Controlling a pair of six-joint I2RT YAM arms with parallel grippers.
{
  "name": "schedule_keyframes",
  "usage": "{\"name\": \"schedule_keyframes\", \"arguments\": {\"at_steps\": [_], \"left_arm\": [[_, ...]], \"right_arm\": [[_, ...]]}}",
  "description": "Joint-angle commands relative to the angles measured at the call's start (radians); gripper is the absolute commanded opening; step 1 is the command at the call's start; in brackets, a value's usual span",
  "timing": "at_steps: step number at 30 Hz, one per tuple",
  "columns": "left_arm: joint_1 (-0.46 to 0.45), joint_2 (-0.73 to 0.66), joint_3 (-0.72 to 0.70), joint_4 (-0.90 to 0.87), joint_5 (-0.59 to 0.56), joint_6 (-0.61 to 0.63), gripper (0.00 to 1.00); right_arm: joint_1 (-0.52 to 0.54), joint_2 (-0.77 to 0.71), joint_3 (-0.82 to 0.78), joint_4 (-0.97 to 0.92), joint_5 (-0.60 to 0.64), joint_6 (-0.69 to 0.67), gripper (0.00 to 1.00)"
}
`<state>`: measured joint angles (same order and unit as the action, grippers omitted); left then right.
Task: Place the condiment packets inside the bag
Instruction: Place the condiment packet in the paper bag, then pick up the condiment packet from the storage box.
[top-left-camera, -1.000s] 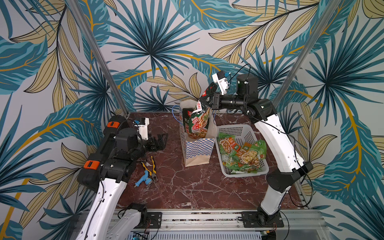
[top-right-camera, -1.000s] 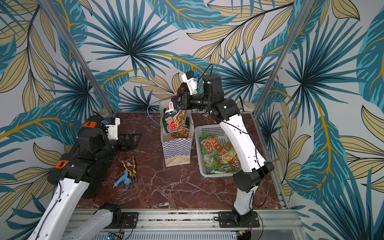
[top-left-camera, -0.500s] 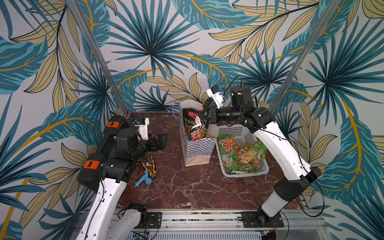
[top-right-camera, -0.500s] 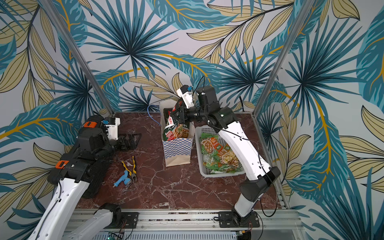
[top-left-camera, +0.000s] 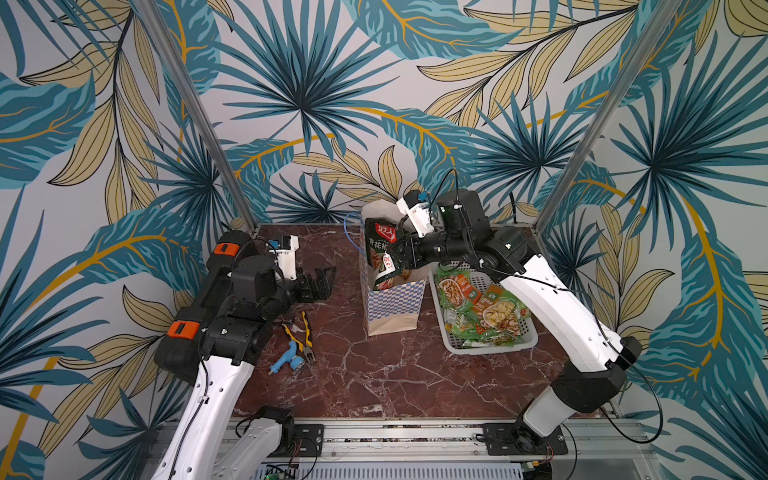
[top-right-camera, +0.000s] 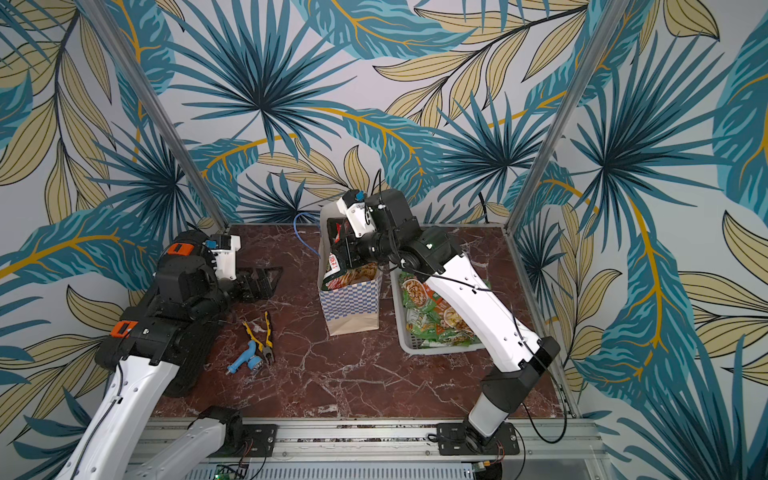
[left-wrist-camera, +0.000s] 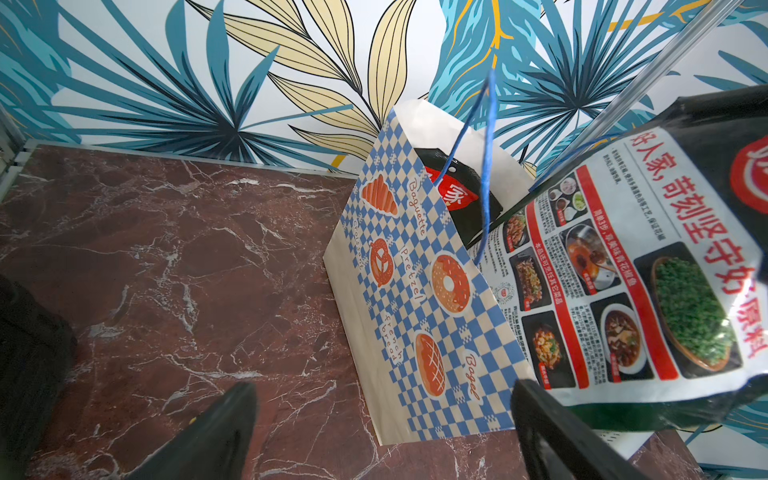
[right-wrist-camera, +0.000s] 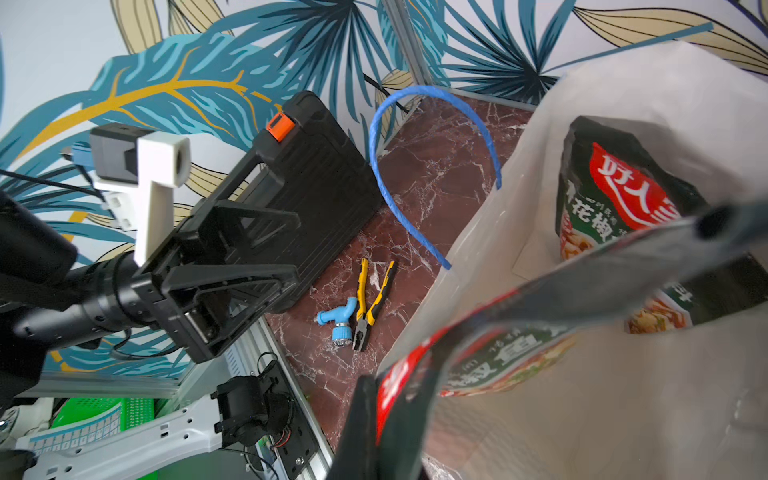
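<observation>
While right claw (top-left-camera: 400, 255) pinches shut on a dark condiment packet (top-left-camera: 386, 276) hanging long-axis-down, half inside the bag (top-left-camera: 395, 305) at frame centre, left claw (top-left-camera: 318, 284) idles wide open, farther left.

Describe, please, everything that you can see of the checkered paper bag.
The bag is a tall paper carrier, blue-and-white checked with orange pastry pictures and words such as Baguette, Pretzel and Bagel, a plain cream base band and interior, and thin blue cord handles. It stands on its base on the marble table, mouth open, close beside the white basket; contact cannot be told. One dark packet stands inside it, and the right hand, shut on a second packet, holds that one partly in its mouth.
</observation>
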<state>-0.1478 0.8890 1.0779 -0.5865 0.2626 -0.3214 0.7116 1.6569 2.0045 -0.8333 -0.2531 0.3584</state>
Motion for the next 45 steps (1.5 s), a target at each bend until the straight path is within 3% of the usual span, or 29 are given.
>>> {"name": "schedule_keyframes", "arguments": {"at_steps": [1, 5, 7, 10, 16, 20, 27, 34, 39, 45], "left_arm": [[0.009, -0.003, -0.023, 0.017, 0.005, 0.014, 1.0], [0.01, -0.002, -0.023, 0.016, 0.009, 0.014, 1.0], [0.01, -0.001, -0.023, 0.017, 0.01, 0.015, 1.0], [0.01, -0.001, -0.022, 0.019, 0.016, 0.015, 1.0], [0.001, -0.004, -0.026, 0.035, 0.063, 0.016, 1.0], [-0.061, -0.013, -0.019, 0.03, 0.023, 0.001, 1.0], [-0.168, -0.065, -0.067, 0.012, -0.024, -0.124, 1.0], [-0.176, -0.172, -0.158, -0.007, -0.074, -0.172, 1.0], [-0.175, -0.227, -0.274, 0.028, -0.085, -0.22, 1.0], [-0.175, -0.248, -0.378, 0.058, -0.097, -0.249, 1.0]], "right_arm": [[0.012, -0.034, -0.04, -0.021, 0.117, 0.029, 0.0], [0.02, -0.042, -0.062, -0.034, 0.166, 0.037, 0.01], [0.022, -0.039, -0.053, -0.051, 0.18, 0.036, 0.08], [0.022, -0.04, -0.026, -0.078, 0.198, 0.028, 0.3], [0.021, -0.059, 0.026, -0.139, 0.253, -0.009, 0.49], [0.018, -0.125, -0.015, -0.144, 0.326, -0.025, 0.57], [0.004, -0.328, -0.25, -0.06, 0.463, -0.025, 0.71], [-0.041, -0.537, -0.553, 0.016, 0.608, 0.021, 0.8], [-0.137, -0.655, -0.752, 0.049, 0.619, 0.077, 0.83], [-0.329, -0.717, -0.948, 0.087, 0.504, 0.12, 0.8]]}}
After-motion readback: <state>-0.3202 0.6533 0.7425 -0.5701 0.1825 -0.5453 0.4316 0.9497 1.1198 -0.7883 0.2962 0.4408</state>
